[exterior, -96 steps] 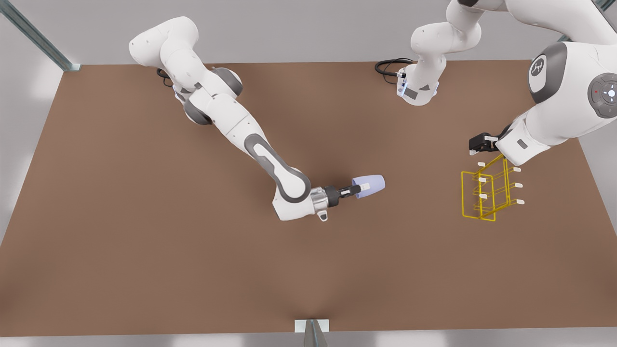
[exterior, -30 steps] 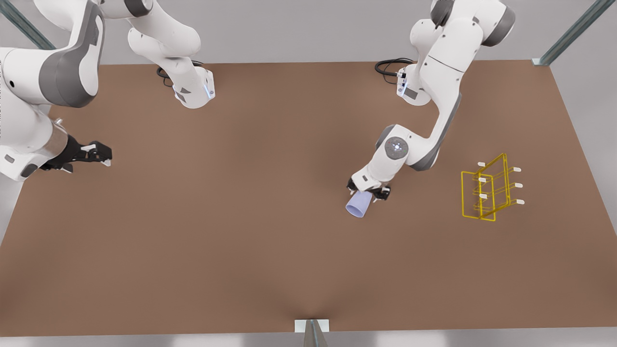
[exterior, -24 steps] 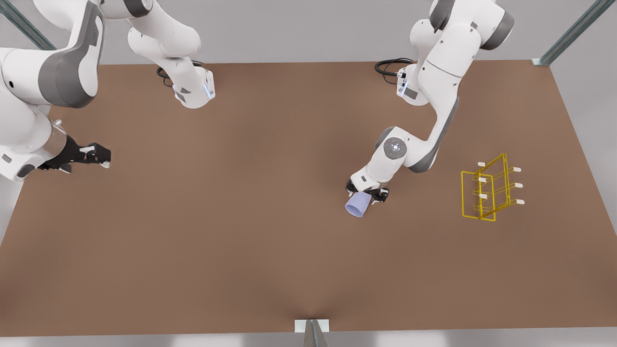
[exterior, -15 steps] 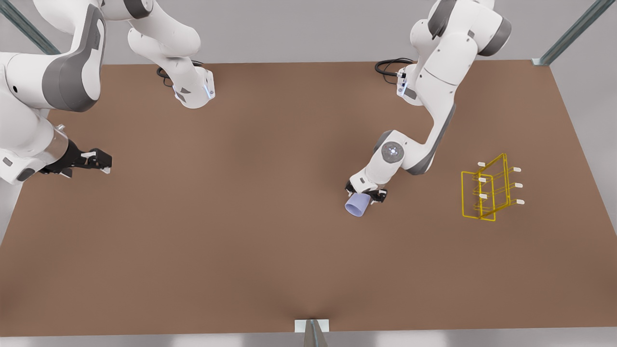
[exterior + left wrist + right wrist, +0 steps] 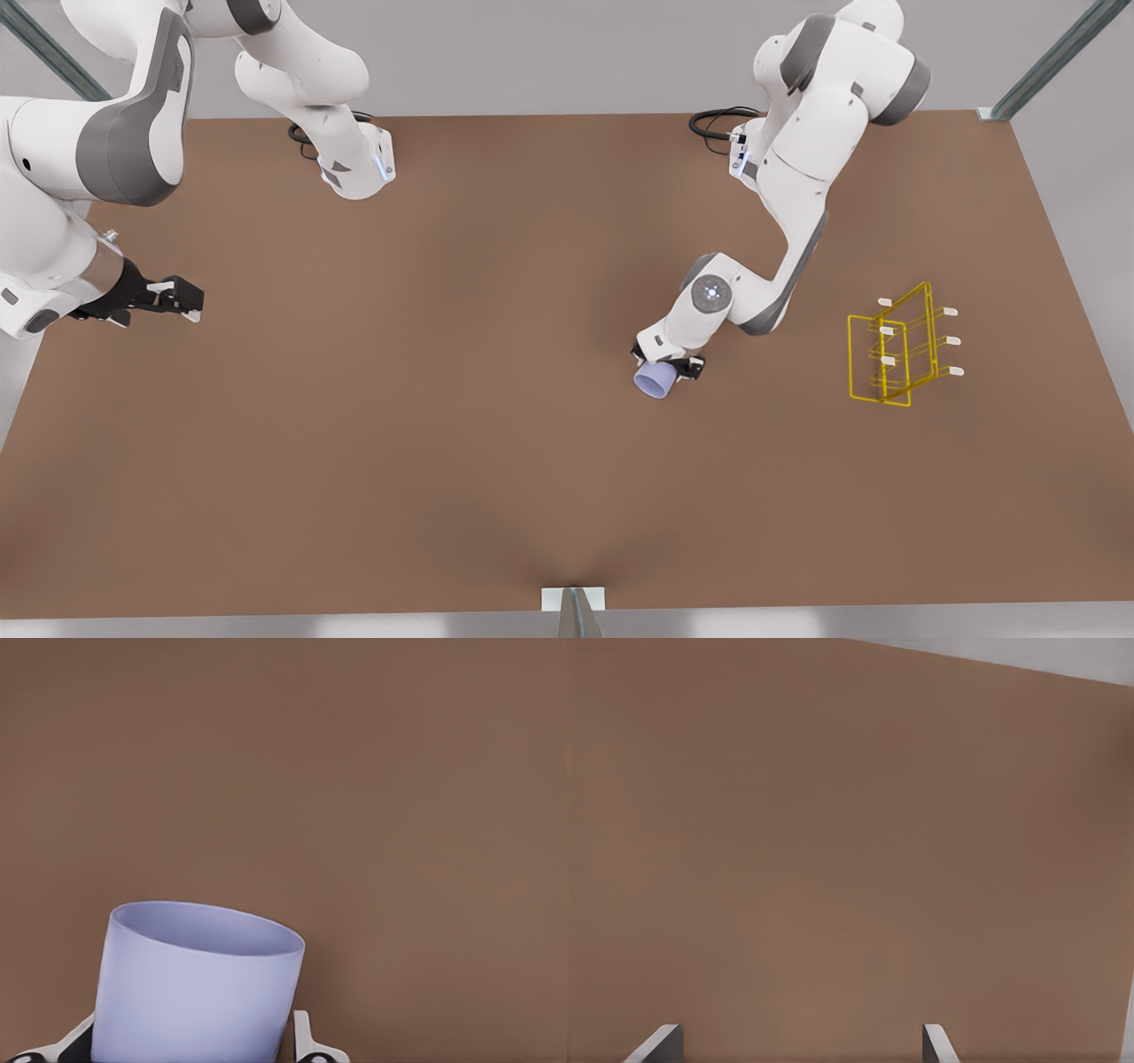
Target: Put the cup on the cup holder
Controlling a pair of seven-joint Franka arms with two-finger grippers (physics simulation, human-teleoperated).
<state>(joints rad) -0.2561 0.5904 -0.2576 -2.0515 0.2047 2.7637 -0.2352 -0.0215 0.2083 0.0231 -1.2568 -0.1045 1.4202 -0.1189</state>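
Two arms over the brown table [image 5: 354, 461]. Left end effector [image 5: 666, 367] open around the small lavender-blue tapered cup [image 5: 656, 381], mid-table, well apart from the thin yellow wire-frame cup holder [image 5: 895, 354] toward the front view's right. Right end effector [image 5: 182, 297] spread, empty, waiting at the front view's left. Cup's long axis tilted, rim [image 5: 205, 927] pointing away from the wrist. Judgement: carry level, line the rim with a white-tipped peg [image 5: 950, 341] before sliding on.
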